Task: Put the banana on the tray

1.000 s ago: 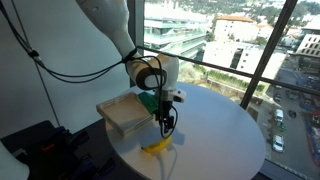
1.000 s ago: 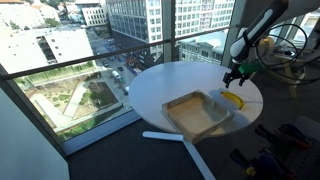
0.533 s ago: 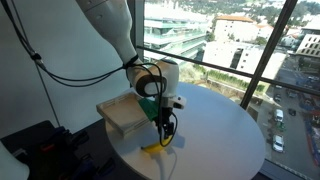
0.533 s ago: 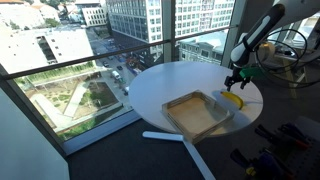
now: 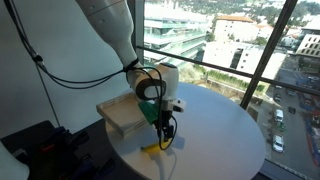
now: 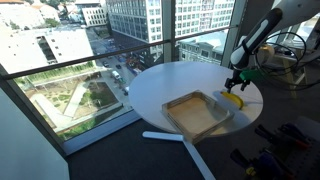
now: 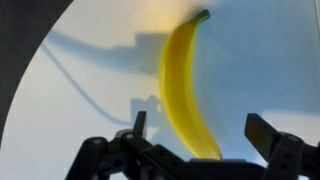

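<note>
The yellow banana (image 7: 185, 90) lies on the white round table, filling the middle of the wrist view; it also shows in both exterior views (image 5: 155, 147) (image 6: 234, 99). My gripper (image 7: 200, 130) hangs open just above it, one finger on each side of the fruit's near end, neither visibly touching it. In both exterior views the gripper (image 5: 166, 138) (image 6: 235, 88) stands straight over the banana. The tray (image 5: 124, 113) (image 6: 196, 112), with tan wooden walls and a pale floor, sits beside the banana and holds nothing.
The round white table (image 5: 225, 130) (image 6: 160, 85) stands by tall windows. The banana lies close to the table's edge. A black cable (image 5: 60, 70) hangs from the arm. Dark equipment (image 6: 290, 140) sits on the floor beside the table.
My gripper has come down a little closer to the banana. The banana and the tray have not moved.
</note>
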